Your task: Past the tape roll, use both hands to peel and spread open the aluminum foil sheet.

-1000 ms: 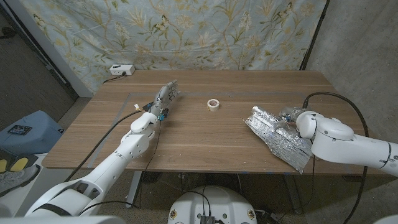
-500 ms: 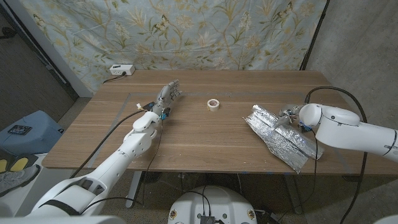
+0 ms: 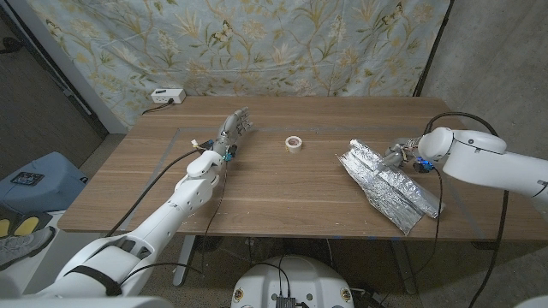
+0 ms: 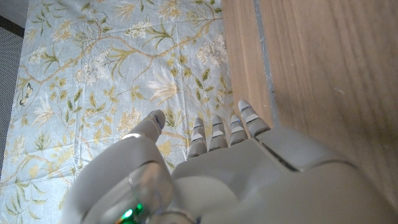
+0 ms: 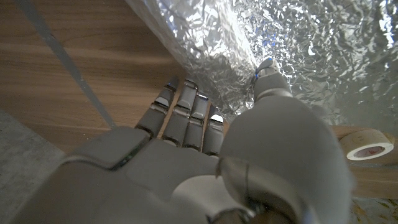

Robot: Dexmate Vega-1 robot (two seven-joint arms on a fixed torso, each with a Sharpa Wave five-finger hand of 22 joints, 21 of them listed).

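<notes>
A wooden desk (image 3: pixel 282 184) is standing in front of a floral curtain (image 3: pixel 257 43), and the robot is reaching over it with both arms. The aluminum foil sheet (image 3: pixel 390 184) is lying on the right part of the desk, crinkled and folded into a long band running diagonally toward the near right edge; it is looking only partly opened, with overlapping folds still showing along its length. A small tape roll (image 3: pixel 294 143) is sitting near the middle of the desk, well apart from the foil. The right hand (image 3: pixel 402 156) is hovering at the far edge of the foil, and in the right wrist view its fingers (image 5: pixel 183 118) are lying close together, pointing down at the fold line of the foil (image 5: pixel 249 43), with the thumb reaching over the shiny surface; I cannot tell whether any of them is actually pinching the sheet. The left hand (image 3: pixel 231 130) is waiting far over on the left part of the desk, beyond the tape roll from the foil, holding nothing, its fingers (image 4: pixel 227 127) extended and slightly apart. A white power strip (image 3: pixel 168 95) is resting at the far left corner. By my reckoning the job is at an early stage: the sheet is still needing to be peeled apart and flattened, and the left hand has not yet joined in.
</notes>
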